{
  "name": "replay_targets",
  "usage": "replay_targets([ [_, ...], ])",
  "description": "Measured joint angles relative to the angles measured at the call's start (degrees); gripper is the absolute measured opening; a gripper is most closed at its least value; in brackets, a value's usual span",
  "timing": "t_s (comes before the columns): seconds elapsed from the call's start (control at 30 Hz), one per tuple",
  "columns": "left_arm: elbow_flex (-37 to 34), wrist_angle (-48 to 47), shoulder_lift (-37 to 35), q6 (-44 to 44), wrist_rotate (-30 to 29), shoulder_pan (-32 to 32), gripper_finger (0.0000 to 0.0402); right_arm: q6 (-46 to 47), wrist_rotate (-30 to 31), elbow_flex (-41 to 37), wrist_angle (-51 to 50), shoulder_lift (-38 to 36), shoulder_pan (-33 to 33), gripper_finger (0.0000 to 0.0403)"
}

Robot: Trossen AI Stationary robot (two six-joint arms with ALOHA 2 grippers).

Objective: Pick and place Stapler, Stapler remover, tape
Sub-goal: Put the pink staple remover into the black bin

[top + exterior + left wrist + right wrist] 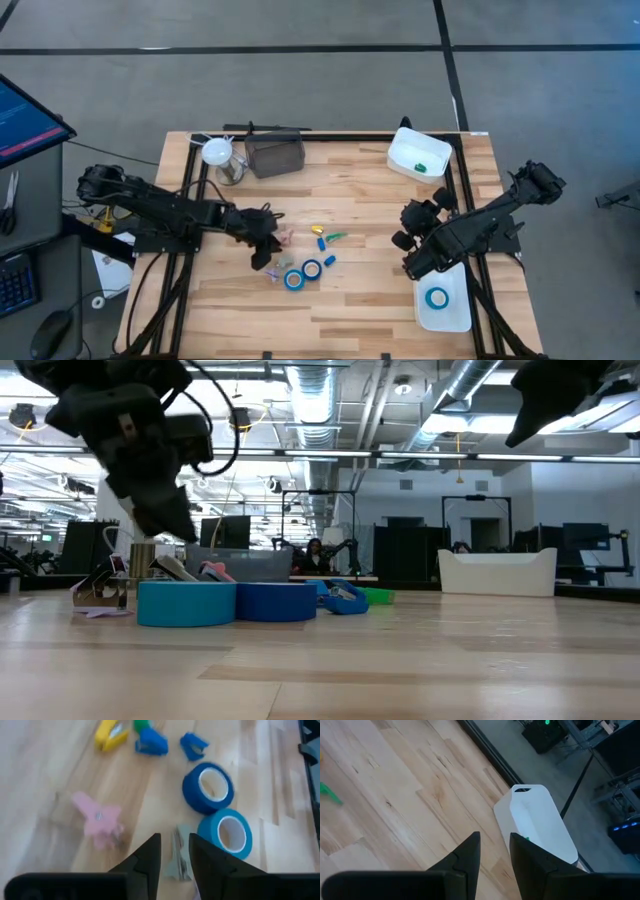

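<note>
A slip is the likely fault: the small pieces lie crowded, so the pale grey piece (176,855) or the pink piece (97,817) could be nudged aside by a closing finger. The left gripper (174,851) hangs just above the table at the lower centre of its wrist view, its jaws parted a little around nothing. Two blue tape rolls (302,274) lie touching, low centre in the high view; a third (437,297) sits in the white tray (452,317), lower right. The right gripper (494,851) waits there, slightly parted, empty.

Two blue tape rolls (303,274) lie flat, touching, beside a small blue stapler remover (328,261). A third tape roll (437,297) lies in the white tray (455,318), well apart from them.
</note>
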Motion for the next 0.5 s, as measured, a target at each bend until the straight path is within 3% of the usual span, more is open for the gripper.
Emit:
replay_targets([
  [0.13,1.03,1.76,0.00,5.13,1.54,0.00,0.0091,-1.81,-0.02,0.00,0.00,0.00,0.00,0.0097],
  [0.5,1.40,15.72,0.00,1.42,-0.84,-0.02,0.0090,-7.37,2.77,0.00,0.00,-0.92,0.00,0.0097],
])
